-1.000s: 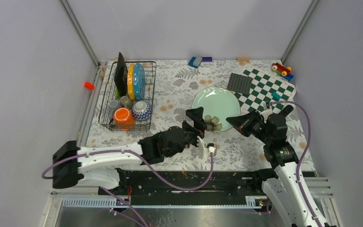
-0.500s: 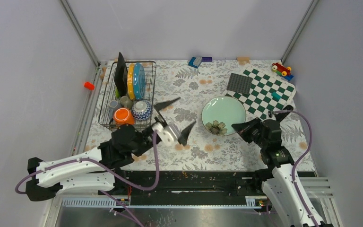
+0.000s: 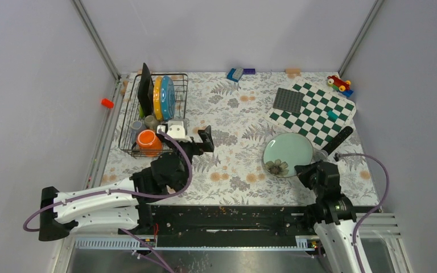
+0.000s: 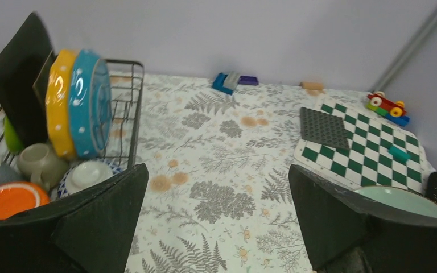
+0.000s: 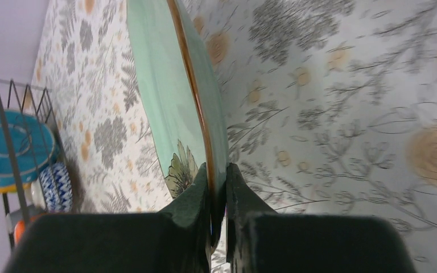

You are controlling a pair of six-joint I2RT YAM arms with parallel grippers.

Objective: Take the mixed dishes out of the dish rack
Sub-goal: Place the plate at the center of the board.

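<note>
The dish rack (image 3: 126, 132) stands at the far left and holds the black square plate (image 3: 145, 88), yellow plate (image 3: 158, 98), blue dotted plate (image 3: 168, 96), orange mug (image 3: 148, 139), grey cup (image 3: 137, 125) and a pale mug (image 3: 152, 121). My left gripper (image 3: 189, 133) is open and empty beside the rack's right front corner. In the left wrist view it (image 4: 216, 170) frames bare cloth, with the rack (image 4: 131, 85) and the patterned bowl (image 4: 88, 173) at the left. My right gripper (image 3: 307, 169) is shut on the rim of the pale green flower plate (image 3: 287, 153). The right wrist view shows the plate (image 5: 170, 96) edge-on in the gripper (image 5: 219, 176).
The green-white chequered board (image 3: 313, 111) with a dark studded square (image 3: 288, 100) and a teal block (image 3: 332, 115) lies far right. A black bar (image 3: 338, 140) lies by the held plate. A toy car (image 3: 338, 83) and blue blocks (image 3: 235, 74) sit along the back edge.
My left gripper has swung from the table's middle to the rack's right front corner, jaws open. My right gripper has carried the pale green plate right and nearer.
</note>
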